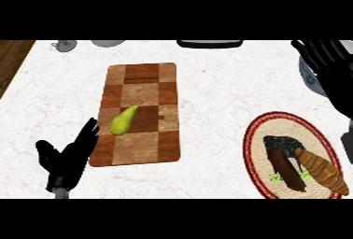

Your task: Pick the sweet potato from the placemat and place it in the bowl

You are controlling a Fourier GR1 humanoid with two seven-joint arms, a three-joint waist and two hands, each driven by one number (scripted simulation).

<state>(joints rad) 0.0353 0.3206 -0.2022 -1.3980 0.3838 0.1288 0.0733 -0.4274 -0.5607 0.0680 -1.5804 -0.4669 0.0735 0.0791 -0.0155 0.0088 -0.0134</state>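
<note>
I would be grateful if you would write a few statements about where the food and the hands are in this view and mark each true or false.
1. The pear lies on the wooden cutting board. True.
2. The sweet potato is in the right hand. False: it lies on the round red-rimmed placemat, and the right hand is open above it near the view's upper right.
3. The left hand is open beside the board's left edge. True.
4. The pear rests on the placemat. False: it lies on the cutting board.
5. A dark brown sausage-like item lies beside the sweet potato on the placemat. True.
</note>
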